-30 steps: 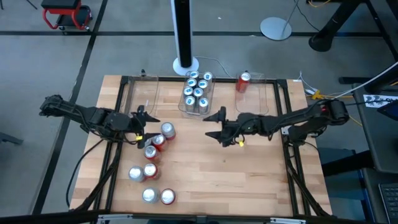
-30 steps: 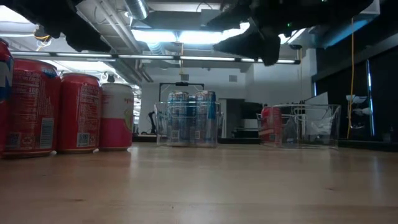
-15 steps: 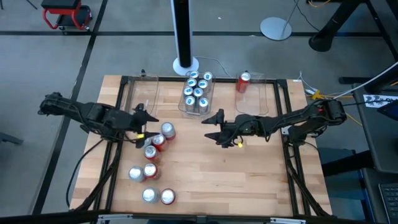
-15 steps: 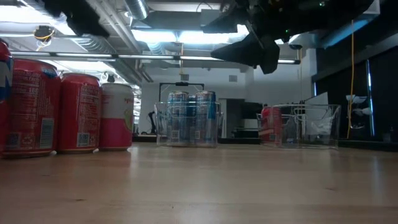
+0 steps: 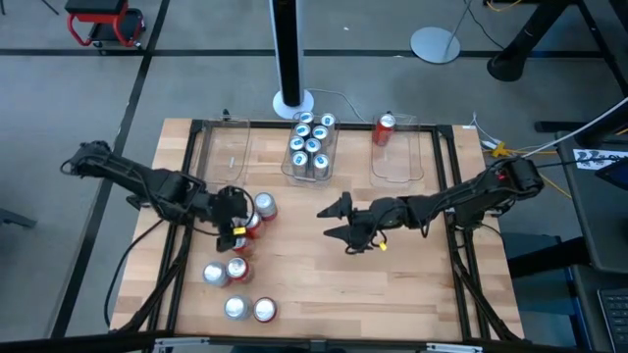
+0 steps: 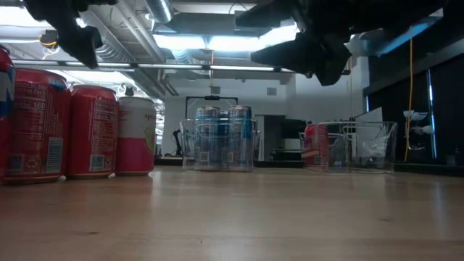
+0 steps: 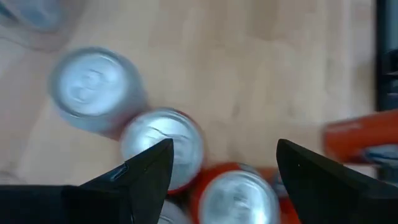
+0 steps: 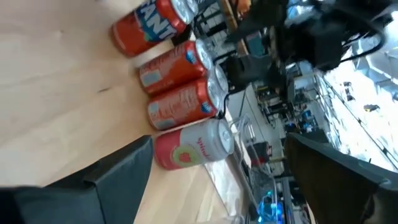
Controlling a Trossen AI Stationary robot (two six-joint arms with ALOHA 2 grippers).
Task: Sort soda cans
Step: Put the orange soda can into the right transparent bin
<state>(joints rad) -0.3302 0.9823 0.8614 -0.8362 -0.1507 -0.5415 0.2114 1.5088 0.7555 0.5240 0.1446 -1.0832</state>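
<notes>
The blue-and-white cans already fill the middle bin, and one red can stands in the right bin — the loose cans wait at the wooden table's left front. Left gripper hovers spread above them; right gripper hangs spread, empty, mid-table. Pipes and lights run overhead.

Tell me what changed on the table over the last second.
The left gripper swung in over the loose cans, open, holding nothing. The right gripper drifted toward the table's near edge, open and empty. Cans and bins stayed put.
</notes>
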